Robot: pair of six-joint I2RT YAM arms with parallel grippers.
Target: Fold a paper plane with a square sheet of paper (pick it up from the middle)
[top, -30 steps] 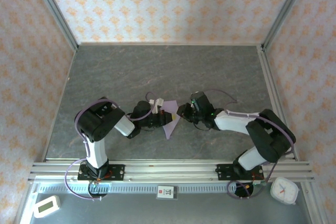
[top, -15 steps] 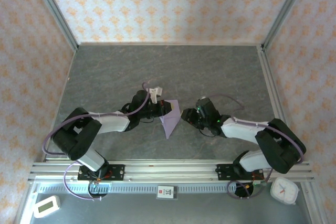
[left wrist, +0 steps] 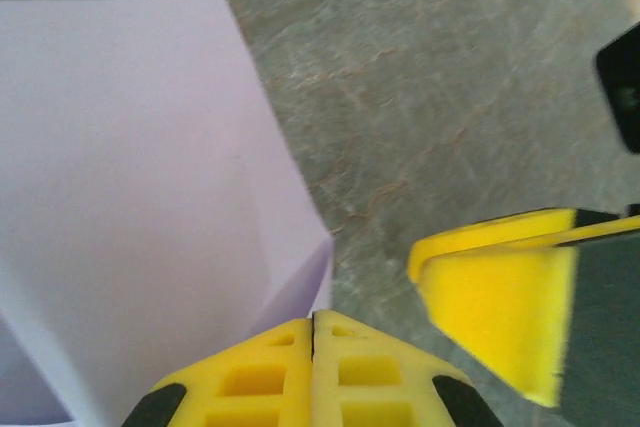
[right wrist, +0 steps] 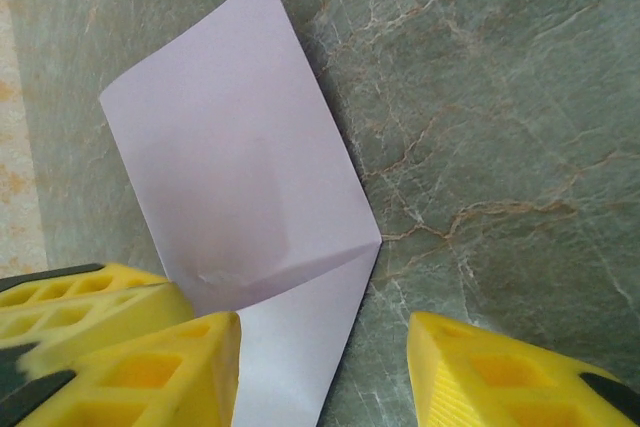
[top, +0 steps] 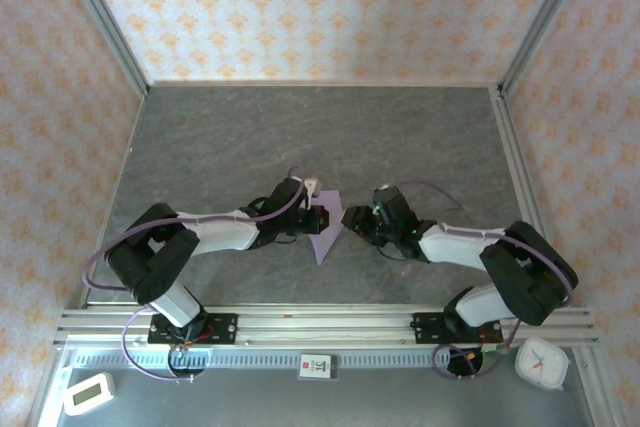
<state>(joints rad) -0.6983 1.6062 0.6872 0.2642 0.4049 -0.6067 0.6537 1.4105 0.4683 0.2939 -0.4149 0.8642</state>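
Stretched out low since a second ago, the left arm now reaches the middle of the surface (top: 400, 137). The folded lilac paper (top: 325, 245) lies there, long axis running far to near, tip aimed at the arm bases. The left pincer (top: 322, 218) is closed tight, empty at the paper's edge. The right pincer (top: 352, 221) stands half open just beside it, gripping nothing.

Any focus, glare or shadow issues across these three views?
Top external: even light, no glare, sheet of paper sharp. Right wrist: creases and the table veins crisp, soft shading across the fold, right hand slightly soft. Left wrist: left hand and the right hand's finger sit close and blurred; the sheet looks washed out.
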